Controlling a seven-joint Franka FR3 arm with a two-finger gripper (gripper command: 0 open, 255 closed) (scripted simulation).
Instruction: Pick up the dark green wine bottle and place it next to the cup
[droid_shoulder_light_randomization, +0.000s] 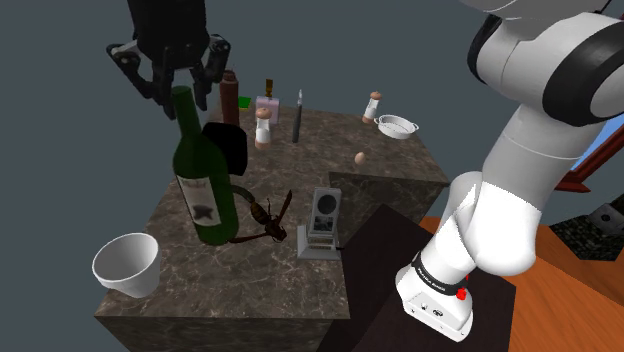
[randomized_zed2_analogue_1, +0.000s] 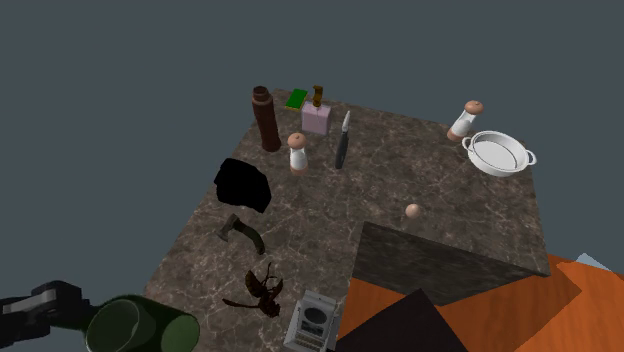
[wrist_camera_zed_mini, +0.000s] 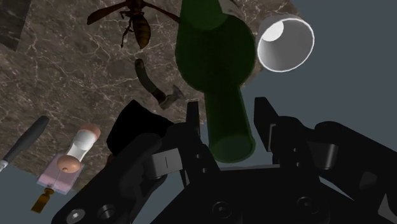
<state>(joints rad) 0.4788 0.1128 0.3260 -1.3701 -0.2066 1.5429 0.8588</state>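
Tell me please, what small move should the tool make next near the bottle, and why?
Probably lift the tool straight up. The green bottle seems to be tilted in the air above the table, apart from the white cup, and the open fingers flank its neck without touching, so a sideways move could knock it.

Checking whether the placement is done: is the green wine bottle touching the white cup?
Apart. The shoulder view shows a strip of bare tabletop between the tilted bottle and the cup.
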